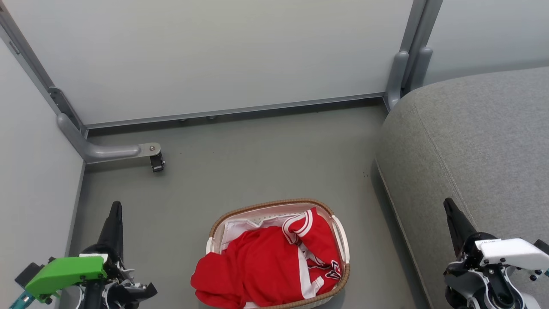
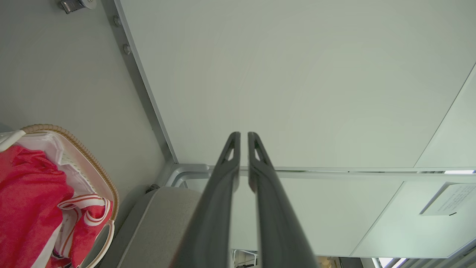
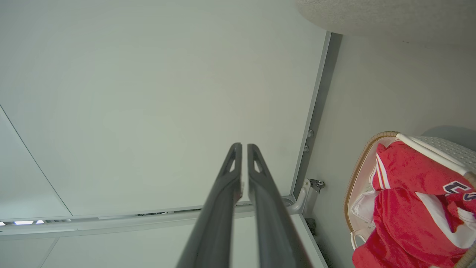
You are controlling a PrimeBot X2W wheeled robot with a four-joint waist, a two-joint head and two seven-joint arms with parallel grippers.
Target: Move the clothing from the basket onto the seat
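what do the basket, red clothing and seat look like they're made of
The basket looks like matte cream plastic, its wall perforated, with a brown woven-looking rim. The clothing seems soft fabric: it creases and drapes. The seat appears grey woven upholstery, with a stitched seam.

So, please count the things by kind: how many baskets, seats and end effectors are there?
Basket: 1
Seat: 1
End effectors: 2 (left end effector, right end effector)
Total: 4
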